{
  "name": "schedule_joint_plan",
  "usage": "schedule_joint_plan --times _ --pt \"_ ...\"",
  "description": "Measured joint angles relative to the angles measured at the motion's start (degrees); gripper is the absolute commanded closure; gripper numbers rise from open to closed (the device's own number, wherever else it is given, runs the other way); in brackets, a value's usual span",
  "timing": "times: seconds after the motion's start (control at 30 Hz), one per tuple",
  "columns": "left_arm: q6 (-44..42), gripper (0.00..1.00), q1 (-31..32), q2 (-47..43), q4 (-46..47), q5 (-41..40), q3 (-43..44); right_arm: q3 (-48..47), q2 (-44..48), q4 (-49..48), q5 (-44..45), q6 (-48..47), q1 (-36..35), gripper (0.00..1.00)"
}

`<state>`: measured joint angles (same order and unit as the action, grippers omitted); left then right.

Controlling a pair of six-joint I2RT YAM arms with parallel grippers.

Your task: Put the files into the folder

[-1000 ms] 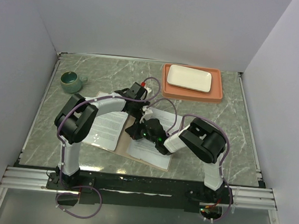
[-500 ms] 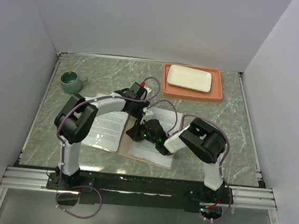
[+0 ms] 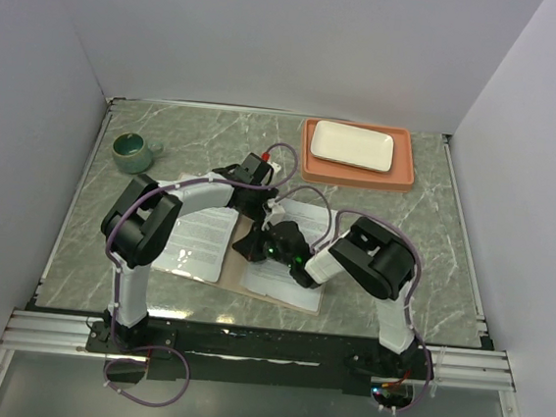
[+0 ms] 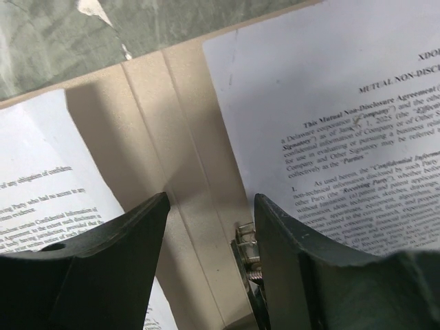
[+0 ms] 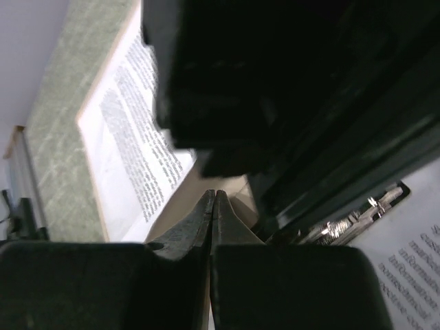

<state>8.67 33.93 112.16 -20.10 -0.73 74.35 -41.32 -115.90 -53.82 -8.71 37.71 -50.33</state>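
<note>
We see the folder lying open and flat, files on it: one sheet at 9 o'clock of the crease, one at 3. Left gripper hangs over the crease, fingers apart, nothing between. Right gripper, at its 6 o'clock: fingers pressed together, empty.

The left hand hovered with its dark fingers spread above the folder, over its centre crease. One file lay right of the crease, a second file left of it. Green marbled desk showed beyond.
</note>
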Motion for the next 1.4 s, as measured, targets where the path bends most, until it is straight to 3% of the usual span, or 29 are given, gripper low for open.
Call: schedule_joint_plan --times 0.4,0.63,1.0,1.1,1.13,1.4 --pt "0.02 0.39 -0.98 -0.22 0.79 -0.39 -0.52 -0.02 -6.14 -12.39 -8.11 7.08 2.51 1.0" --pt "0.02 0.4 -0.96 -0.28 0.76 -0.37 -0.52 0.9 -5.05 -12.74 -9.49 7.87 3.15 0.88" --pt "0.68 0.4 -2.03 -0.7 0.22 1.81 -0.44 -4.37 3.78 11.52 -10.21 1.25 3.5 0.66" --pt "0.96 0.38 -2.78 -0.72 -1.68 3.58 0.35 -6.8 5.95 19.37 -9.81 -1.05 3.5 0.57" --pt "1.07 0.37 -2.93 -0.72 -2.56 4.46 0.72 -7.37 6.67 21.46 -9.7 -1.77 3.5 0.48" --pt "0.5 0.32 -3.52 -3.93 -10.86 14.75 4.96 -10.36 17.49 39.54 -5.9 -7.63 3.54 0.29"
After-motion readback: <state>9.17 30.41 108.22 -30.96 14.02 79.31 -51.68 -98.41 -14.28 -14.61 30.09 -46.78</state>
